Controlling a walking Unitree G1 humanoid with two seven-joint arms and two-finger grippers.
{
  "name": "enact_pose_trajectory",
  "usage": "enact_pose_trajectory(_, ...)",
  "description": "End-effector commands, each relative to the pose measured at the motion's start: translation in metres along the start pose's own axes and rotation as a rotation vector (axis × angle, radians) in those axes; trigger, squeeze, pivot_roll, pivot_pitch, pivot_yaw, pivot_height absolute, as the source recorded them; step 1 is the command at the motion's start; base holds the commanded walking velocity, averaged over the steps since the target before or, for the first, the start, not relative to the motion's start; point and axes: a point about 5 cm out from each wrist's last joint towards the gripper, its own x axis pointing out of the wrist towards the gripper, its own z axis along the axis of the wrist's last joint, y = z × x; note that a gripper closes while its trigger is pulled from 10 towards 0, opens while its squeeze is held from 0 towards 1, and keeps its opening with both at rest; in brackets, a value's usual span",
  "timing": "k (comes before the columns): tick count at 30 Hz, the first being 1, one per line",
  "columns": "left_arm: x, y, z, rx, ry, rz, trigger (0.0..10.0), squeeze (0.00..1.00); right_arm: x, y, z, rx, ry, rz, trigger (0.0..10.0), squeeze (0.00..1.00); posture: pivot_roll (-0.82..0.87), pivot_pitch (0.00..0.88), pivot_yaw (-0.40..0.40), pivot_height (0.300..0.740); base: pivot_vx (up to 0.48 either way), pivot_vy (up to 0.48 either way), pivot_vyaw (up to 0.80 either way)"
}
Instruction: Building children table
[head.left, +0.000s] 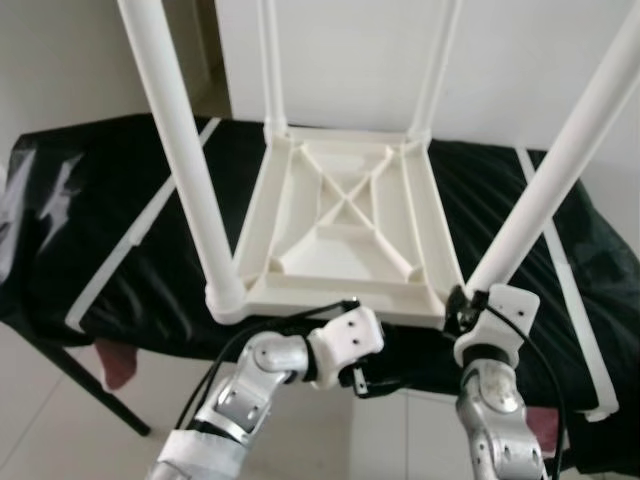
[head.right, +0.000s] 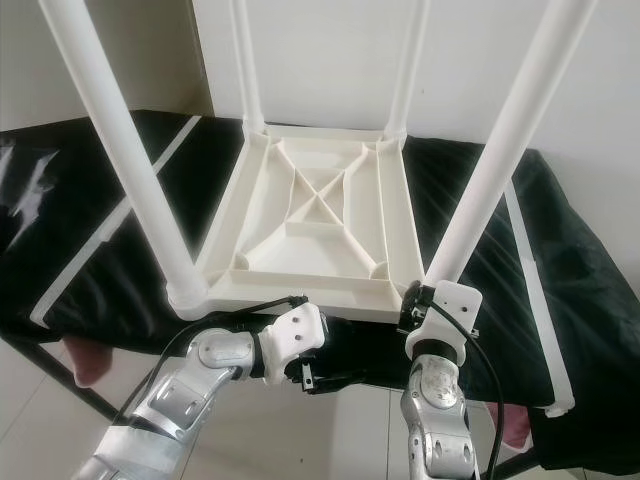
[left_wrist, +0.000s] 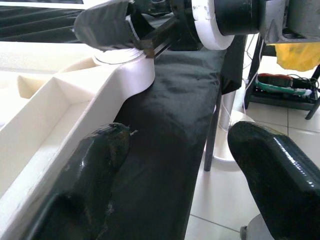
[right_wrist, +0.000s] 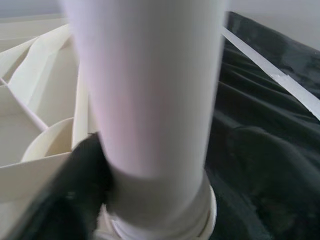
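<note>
Open around the near-right leg (head.left: 540, 190) of the upturned table (head.left: 345, 215), right end effector (head.left: 462, 312); left end effector (left_wrist: 175, 165) released.

Head pair looks down-forward at table (head.left: 345, 215)'s near edge. Left wrist view runs along that edge, close; right wrist view hugs near-right leg (right_wrist: 150, 90). All share that corner.

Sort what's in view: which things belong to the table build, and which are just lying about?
Job:
tabletop, upside down on the black cloth
four legs, standing in its corners
near-right leg, right gripper at its base
left gripper, jaws open at the near edge

Lying about:
black cloth
yellow item
</note>
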Motion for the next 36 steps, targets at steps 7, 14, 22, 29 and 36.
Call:
enact_pose_trajectory(7,0.001,0.003,0.000,-0.003,0.006,0.057,10.0,0.00,0.006,-0.015,-0.002,-0.052,0.015,0.198,10.0,1.00,-0.04,0.030,0.002,0.740,0.000,0.000,0.00)
enact_pose_trajectory(14,0.001,0.003,0.000,0.002,0.009,0.053,10.0,0.00,0.024,-0.035,0.003,-0.153,0.003,0.403,10.0,0.00,-0.04,0.029,0.008,0.740,0.000,0.000,0.00)
enact_pose_trajectory(22,-0.001,0.002,0.000,-0.003,0.012,0.035,10.0,0.00,0.032,-0.030,0.009,-0.198,0.000,0.591,10.0,0.00,-0.03,0.028,0.011,0.740,0.000,0.000,0.00)
enact_pose_trajectory(29,-0.002,0.004,0.001,0.003,0.012,0.048,10.0,0.00,0.037,-0.023,0.004,-0.232,0.010,0.684,0.0,0.00,-0.02,0.025,0.004,0.740,0.000,0.000,0.00)
enact_pose_trajectory(36,-0.003,0.004,0.001,0.005,0.009,0.064,10.0,0.00,0.035,-0.024,-0.002,-0.197,0.032,0.672,0.0,0.00,-0.02,0.026,0.000,0.740,0.000,0.000,0.00)
